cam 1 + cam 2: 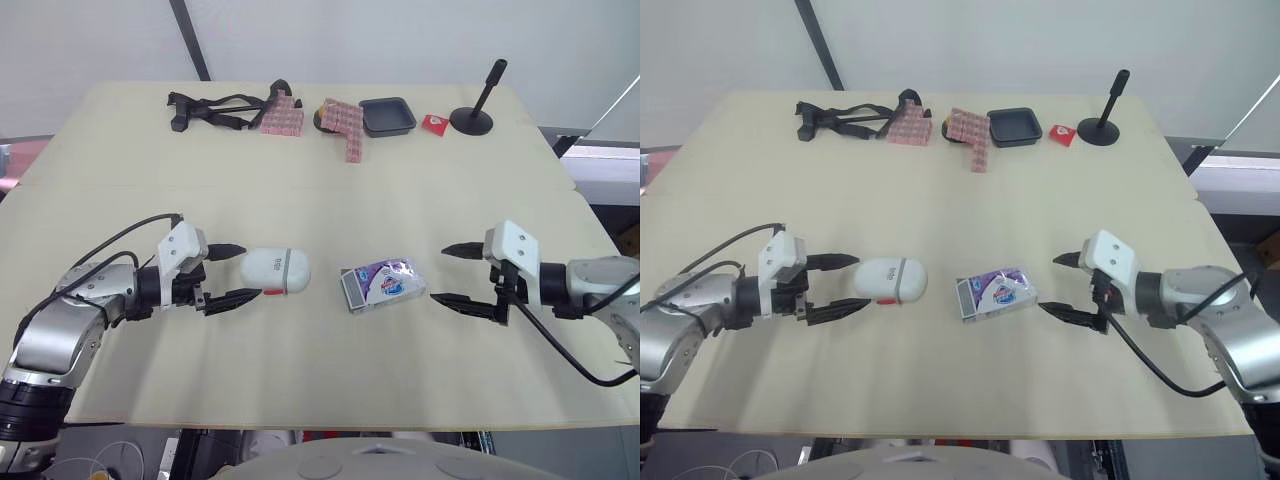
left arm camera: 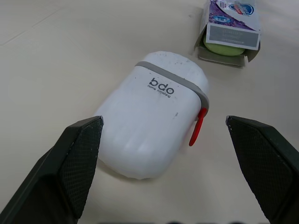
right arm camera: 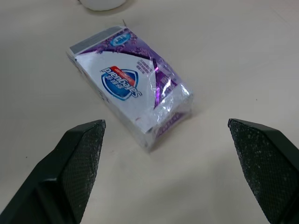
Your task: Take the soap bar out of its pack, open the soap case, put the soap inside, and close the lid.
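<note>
A white oval soap case [image 1: 275, 270] with a grey band and a red latch lies shut on the table, left of centre. My left gripper [image 1: 234, 274] stands open just left of it, fingers either side of its near end without touching. A purple and white soap pack [image 1: 381, 283] lies right of centre, its left flap open and a green soap bar [image 2: 223, 48] showing inside. My right gripper [image 1: 449, 274] is open just right of the pack, a short gap away.
Along the far edge of the table [image 1: 320, 380] lie a black strap tool [image 1: 215, 108], pink patterned blocks [image 1: 343, 124], a black tray [image 1: 388, 116], a small red box [image 1: 435, 124] and a black stand [image 1: 474, 118].
</note>
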